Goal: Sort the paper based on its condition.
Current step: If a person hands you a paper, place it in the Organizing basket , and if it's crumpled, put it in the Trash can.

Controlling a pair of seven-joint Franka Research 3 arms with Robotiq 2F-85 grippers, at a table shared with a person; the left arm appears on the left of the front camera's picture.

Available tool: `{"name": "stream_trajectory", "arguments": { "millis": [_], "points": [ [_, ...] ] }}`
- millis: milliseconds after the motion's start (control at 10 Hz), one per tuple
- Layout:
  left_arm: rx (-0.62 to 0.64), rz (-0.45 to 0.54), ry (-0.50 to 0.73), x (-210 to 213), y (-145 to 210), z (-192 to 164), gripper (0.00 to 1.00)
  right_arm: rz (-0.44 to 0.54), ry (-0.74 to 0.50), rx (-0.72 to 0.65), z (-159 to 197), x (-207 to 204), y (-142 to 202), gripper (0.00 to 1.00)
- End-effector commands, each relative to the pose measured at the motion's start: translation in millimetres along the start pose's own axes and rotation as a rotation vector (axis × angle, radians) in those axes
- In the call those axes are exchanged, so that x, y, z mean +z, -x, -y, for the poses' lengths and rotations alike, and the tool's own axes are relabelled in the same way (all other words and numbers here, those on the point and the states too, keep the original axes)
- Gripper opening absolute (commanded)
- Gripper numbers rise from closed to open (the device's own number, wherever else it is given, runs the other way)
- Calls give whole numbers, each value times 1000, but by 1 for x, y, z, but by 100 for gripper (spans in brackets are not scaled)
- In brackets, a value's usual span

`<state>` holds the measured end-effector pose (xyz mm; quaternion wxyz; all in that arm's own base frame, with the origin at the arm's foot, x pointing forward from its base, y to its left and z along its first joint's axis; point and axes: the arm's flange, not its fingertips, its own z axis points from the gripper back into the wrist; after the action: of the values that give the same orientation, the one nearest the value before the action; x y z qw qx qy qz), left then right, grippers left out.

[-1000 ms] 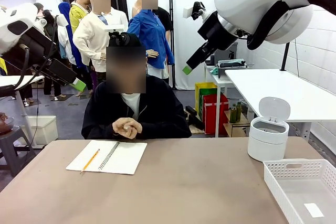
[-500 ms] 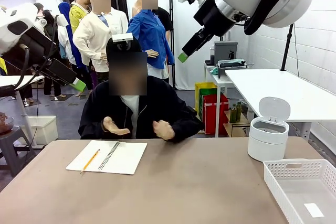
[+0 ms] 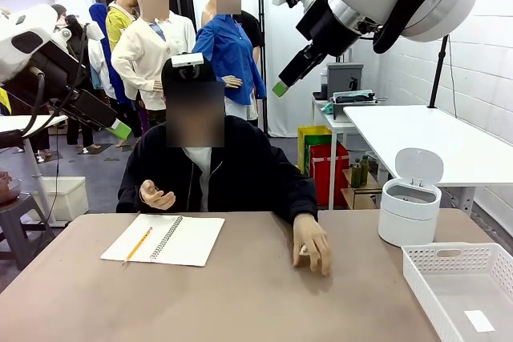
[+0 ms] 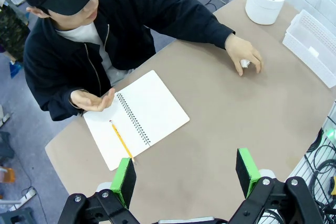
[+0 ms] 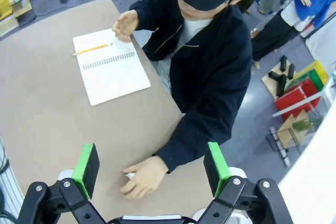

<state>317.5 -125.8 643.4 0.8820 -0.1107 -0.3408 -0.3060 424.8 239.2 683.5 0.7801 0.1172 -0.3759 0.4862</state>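
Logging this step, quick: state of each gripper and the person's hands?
Left gripper: open, empty.
Right gripper: open, empty.
Lowered hand: over a paper ball.
Raised hand: open, empty.

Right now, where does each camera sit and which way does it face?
Front view: between the arms, facing the person across the tan table; left gripper and right gripper raised.
Left wrist view: overhead, down at the open white spiral notebook; own open fingers below.
Right wrist view: overhead, down at the person's hand over crumpled white paper; own open fingers.
Shared: notebook and hand in all three.
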Motion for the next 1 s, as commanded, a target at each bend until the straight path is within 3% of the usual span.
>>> {"name": "stream_trajectory", "arguments": {
  "millis": [0, 900],
  "points": [
    [1, 2, 0, 0, 0, 0, 100, 5, 2, 1, 0, 0, -1, 100],
    [1, 2, 0, 0, 0, 0, 100, 5, 2, 1, 0, 0, -1, 100]
  ]
}}
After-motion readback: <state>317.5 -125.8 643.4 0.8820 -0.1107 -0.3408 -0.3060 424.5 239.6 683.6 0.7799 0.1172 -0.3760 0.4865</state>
